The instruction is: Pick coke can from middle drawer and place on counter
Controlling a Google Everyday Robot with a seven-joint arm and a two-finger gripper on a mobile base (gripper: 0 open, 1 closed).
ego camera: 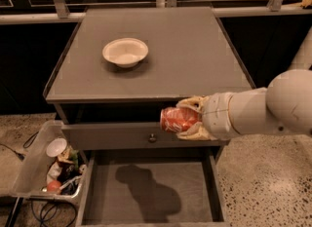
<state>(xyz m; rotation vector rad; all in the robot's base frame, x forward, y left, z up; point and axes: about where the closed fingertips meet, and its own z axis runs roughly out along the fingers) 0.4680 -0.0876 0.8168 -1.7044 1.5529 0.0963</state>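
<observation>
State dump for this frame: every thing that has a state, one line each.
tool: shut on the coke can, in front of the upper drawer
coke can: held on its side in the air, not yet on the counter
middle drawer: pulled open, floor bare
upper drawer: shut
white bowl: upright on the counter, empty
</observation>
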